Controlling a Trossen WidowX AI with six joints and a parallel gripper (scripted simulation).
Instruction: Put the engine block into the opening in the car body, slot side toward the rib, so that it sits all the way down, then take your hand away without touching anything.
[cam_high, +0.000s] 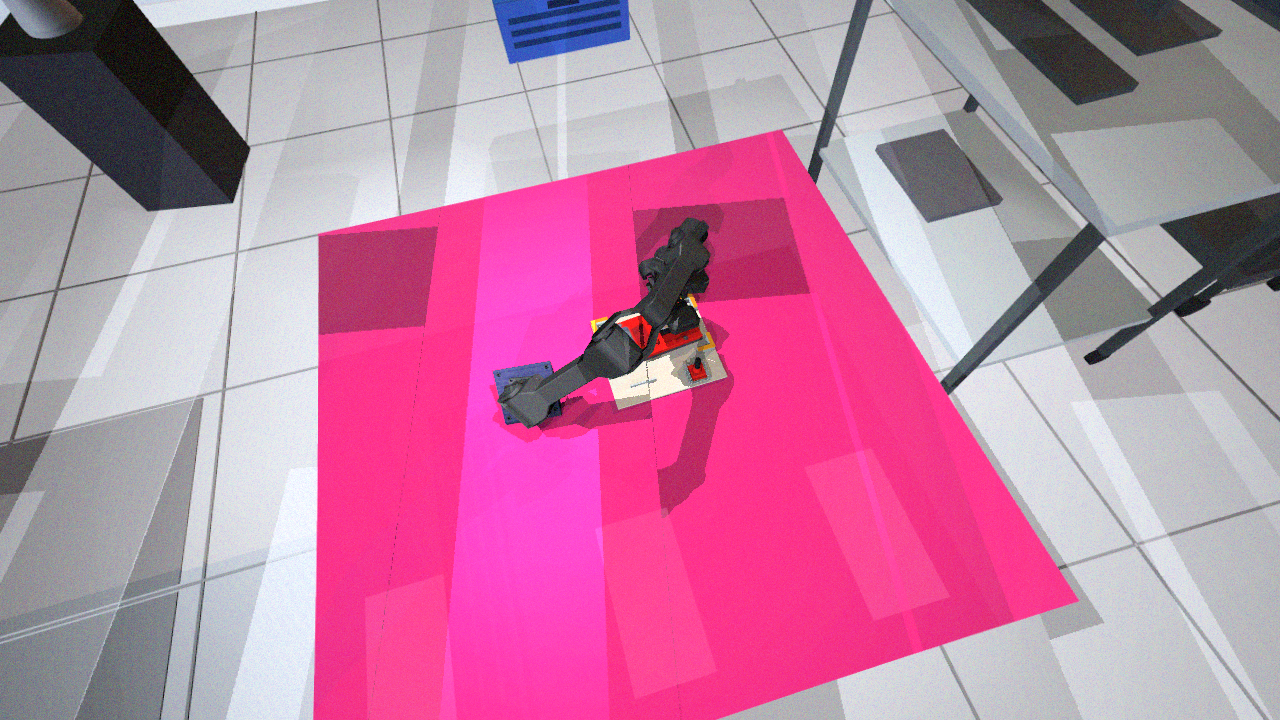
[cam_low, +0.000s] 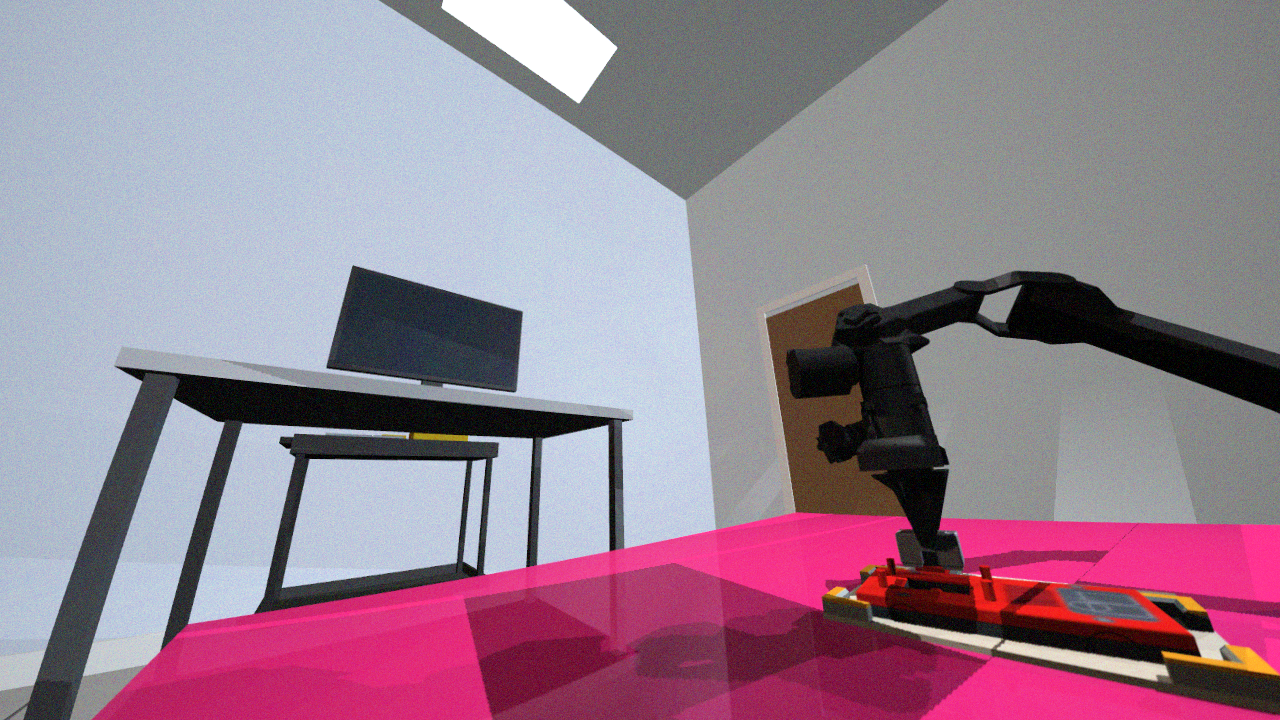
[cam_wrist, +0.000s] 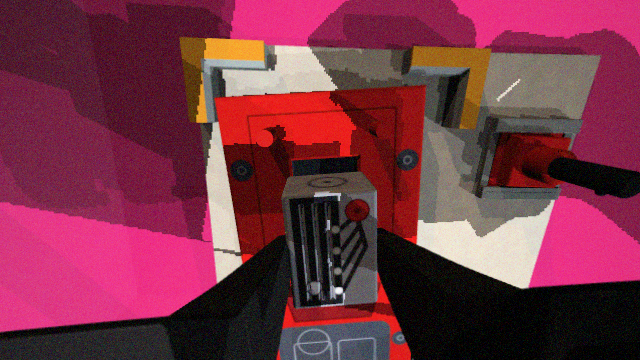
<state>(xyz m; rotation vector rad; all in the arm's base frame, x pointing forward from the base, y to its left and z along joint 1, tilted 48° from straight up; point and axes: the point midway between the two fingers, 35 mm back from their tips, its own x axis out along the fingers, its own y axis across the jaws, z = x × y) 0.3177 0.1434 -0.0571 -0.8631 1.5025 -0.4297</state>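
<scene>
The grey engine block (cam_low: 909, 548) (cam_wrist: 362, 260) has black grooves and a red round spot on its top. My gripper (cam_low: 931, 544) (cam_wrist: 330, 241) is shut on it, with one finger on each long side. The red car body (cam_high: 675, 343) (cam_low: 1024, 601) (cam_wrist: 320, 125) lies on a cream board. In the exterior view the block stands upright over the car body, its lower edge close to the body's top. In the wrist view a dark strip of the opening (cam_wrist: 326, 165) shows beyond the block's far end. The rib and the block's underside are hidden, so its depth cannot be told.
The cream board (cam_high: 637, 393) (cam_wrist: 450, 250) has yellow corner brackets (cam_low: 845, 604) (cam_wrist: 235, 49) around the car body. Beside the body, a red part with an upright black handle (cam_high: 697, 365) (cam_wrist: 595, 175) sits in a grey frame. Red posts (cam_low: 986, 582) rise from the body near the block.
</scene>
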